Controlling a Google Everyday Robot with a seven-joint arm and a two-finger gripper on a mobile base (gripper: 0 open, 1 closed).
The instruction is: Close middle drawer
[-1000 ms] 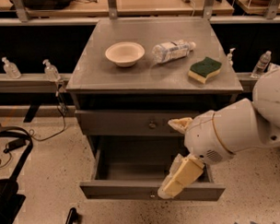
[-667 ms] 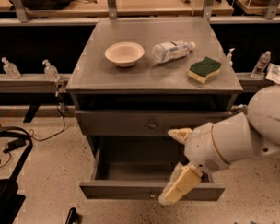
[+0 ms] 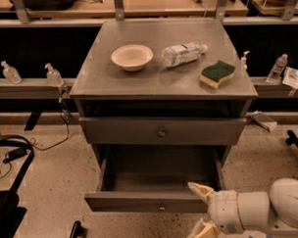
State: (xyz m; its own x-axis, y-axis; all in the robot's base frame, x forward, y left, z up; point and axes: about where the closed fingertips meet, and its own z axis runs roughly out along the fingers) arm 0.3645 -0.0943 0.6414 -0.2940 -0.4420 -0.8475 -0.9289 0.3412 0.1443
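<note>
Gripper (image 3: 201, 213) sits low at bottom right, 2 cream fingers (image 3: 199, 190) spread wide with nothing between them. Middle drawer (image 3: 142, 201) is pulled out: its front runs left from the upper fingertip, which sits at the front's top edge near the right end (contact unclear), with the knob (image 3: 162, 207) left of the fingers. Beyond and above the fingers: slightly open top drawer (image 3: 161, 132), then cabinet top (image 3: 103, 78) with 1 bowl (image 3: 132, 57), 1 bottle (image 3: 183, 53) on its side, 1 sponge (image 3: 217, 73).
</note>
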